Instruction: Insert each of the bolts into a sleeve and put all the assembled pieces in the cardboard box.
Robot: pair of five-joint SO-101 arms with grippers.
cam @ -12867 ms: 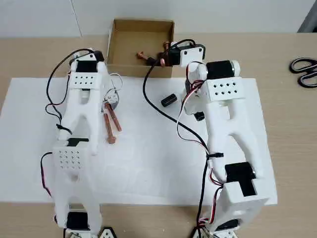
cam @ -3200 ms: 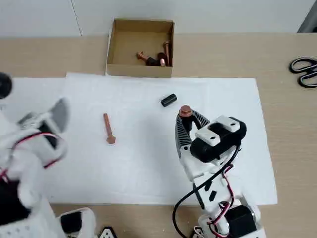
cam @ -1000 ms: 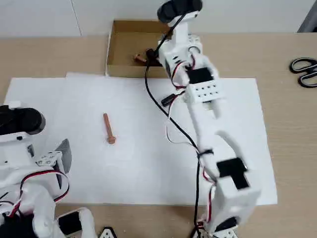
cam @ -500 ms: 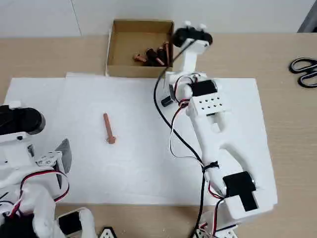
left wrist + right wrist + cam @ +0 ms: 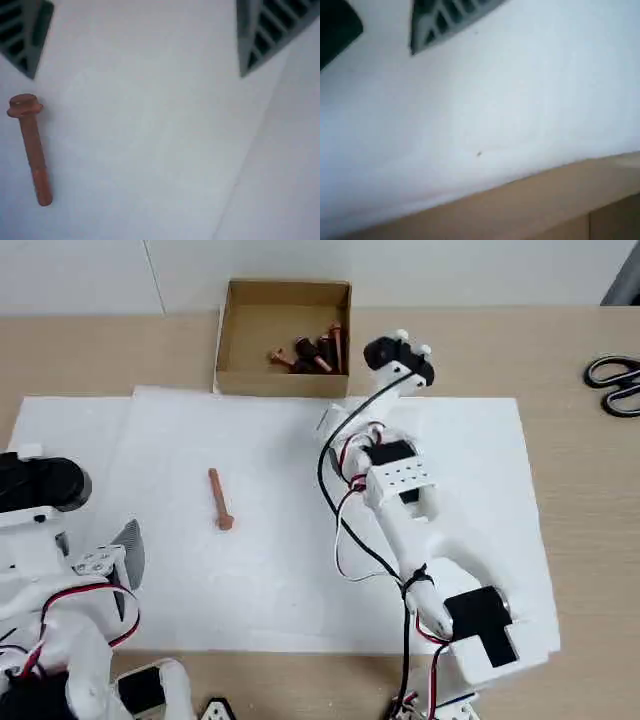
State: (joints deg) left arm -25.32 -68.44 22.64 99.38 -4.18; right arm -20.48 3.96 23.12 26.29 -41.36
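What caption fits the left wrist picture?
Open hand over white paper, one loose bolt lying nearby.

We see a wooden table (image 5: pixel 590 540) carrying a white sheet (image 5: pixel 270 570) across its middle, a cardboard box (image 5: pixel 282 387) at twelve o'clock and scissors (image 5: pixel 612 377) at two o'clock.

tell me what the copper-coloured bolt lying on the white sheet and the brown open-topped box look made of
Copper-coloured bolt: probably metal, with a dull copper-toned finish; the flanged head and straight rigid shank suggest it, plating or solid unclear. Brown open-topped box: cardboard, matte, uncoated-looking, with thin folded walls.
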